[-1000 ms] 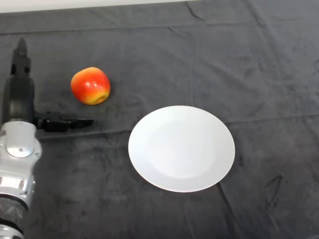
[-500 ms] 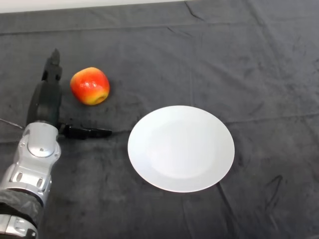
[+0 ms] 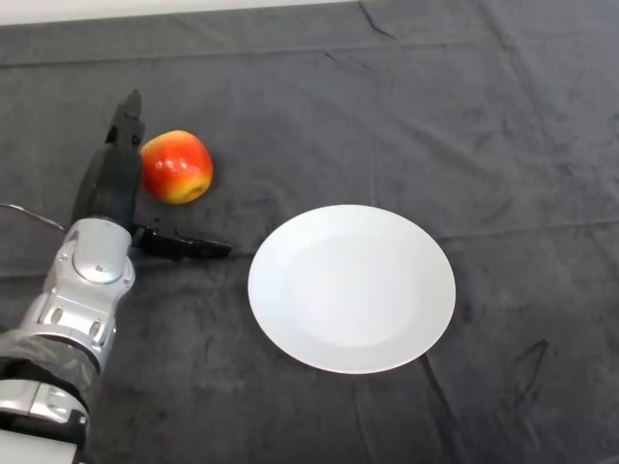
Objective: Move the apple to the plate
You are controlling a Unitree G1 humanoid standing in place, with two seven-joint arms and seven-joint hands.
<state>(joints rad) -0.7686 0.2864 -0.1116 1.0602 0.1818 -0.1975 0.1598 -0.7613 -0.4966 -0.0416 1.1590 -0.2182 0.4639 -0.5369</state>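
A red and yellow apple [image 3: 178, 166] lies on the dark cloth at the left. My left hand [image 3: 114, 186] is open just left of it: the straight fingers [image 3: 126, 121] reach up along the apple's left side and appear to touch it. The thumb [image 3: 186, 246] sticks out to the right, below the apple and apart from it. A round white plate [image 3: 351, 287] lies bare in the middle of the table, to the right of and nearer than the apple.
The dark wrinkled cloth [image 3: 503, 145] covers the whole table. Its far edge [image 3: 193, 10] runs along the top of the view.
My arm has swung to the right, bringing the open hand from well left of the apple up against its left side. Apple and plate have not moved.
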